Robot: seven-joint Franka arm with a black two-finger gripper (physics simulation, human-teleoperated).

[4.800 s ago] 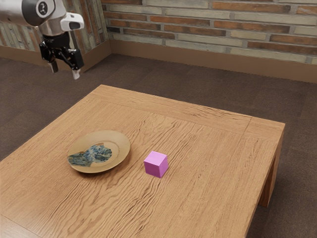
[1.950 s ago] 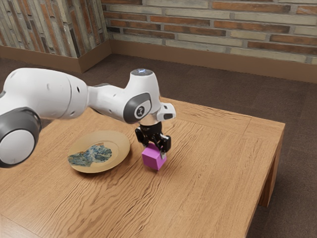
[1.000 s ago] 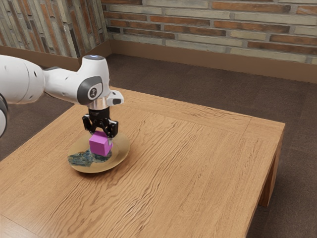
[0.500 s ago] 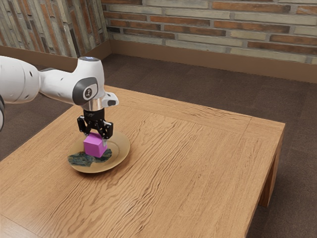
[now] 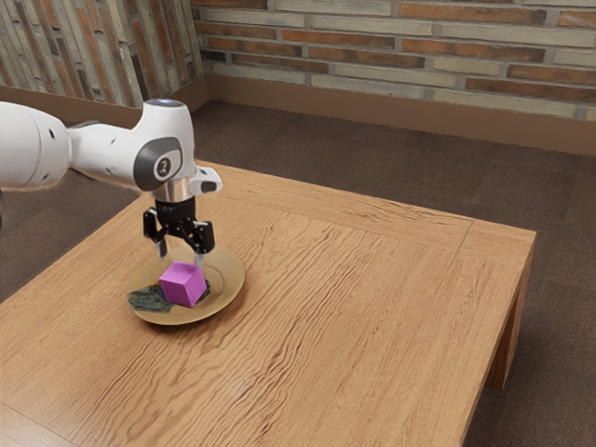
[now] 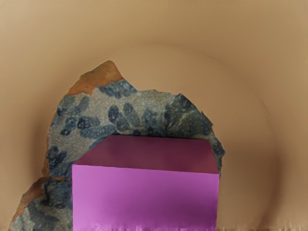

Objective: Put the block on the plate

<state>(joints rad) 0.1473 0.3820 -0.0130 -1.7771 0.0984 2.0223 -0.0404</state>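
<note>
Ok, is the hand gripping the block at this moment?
No, the hand is open: its fingers stand apart above the block.

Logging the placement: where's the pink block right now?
In the exterior view's left half, the pink block sits on the plate, over its blue-patterned patch, just beneath the open gripper.

Grained wooden table (image 5: 391, 307) on a dark brown floor (image 5: 372, 158), with brick walls (image 5: 372, 47) above a tan baseboard (image 5: 372, 109) beyond.
</note>
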